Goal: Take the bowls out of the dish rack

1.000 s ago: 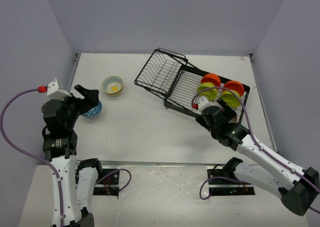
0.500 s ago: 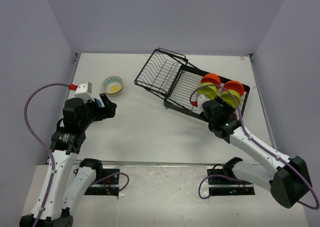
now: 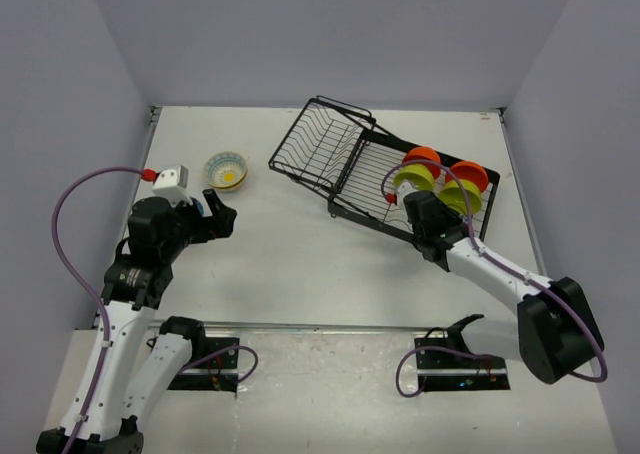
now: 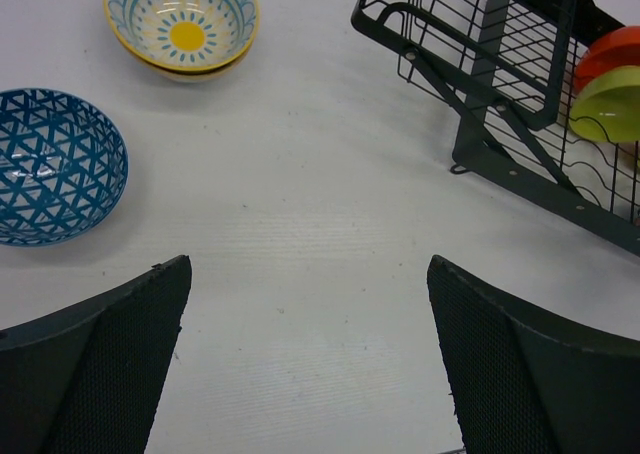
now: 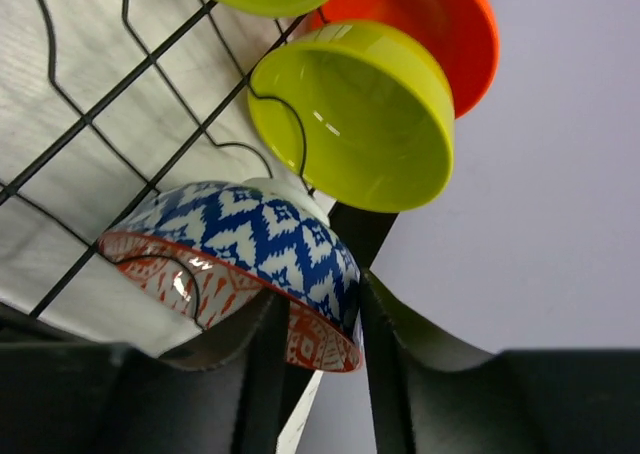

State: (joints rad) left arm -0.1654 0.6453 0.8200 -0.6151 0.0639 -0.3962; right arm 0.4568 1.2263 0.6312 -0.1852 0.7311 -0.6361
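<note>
The black wire dish rack (image 3: 330, 154) lies at the table's far right, with two lime green bowls (image 3: 412, 180) and two orange bowls (image 3: 423, 157) standing on edge in its right section. My right gripper (image 5: 320, 296) is at that section, closing on the rim of a blue patterned bowl (image 5: 250, 239) with an orange-patterned inside, which leans on the rack wires (image 5: 120, 104) below a lime bowl (image 5: 370, 124). My left gripper (image 4: 308, 274) hangs open over bare table with nothing between its fingers. A blue triangle-patterned bowl (image 4: 55, 164) and a cream-yellow bowl with a yellow centre (image 4: 182, 24) sit on the table near it.
The rack's empty left section (image 4: 500, 94) rises at an angle right of the left gripper. Grey walls enclose the table on three sides. Both arm bases and their cables occupy the near edge.
My right gripper has pushed further into the rack and its fingers are closing on the patterned bowl's rim. My left arm swung right, away from the blue bowl, then held still.
</note>
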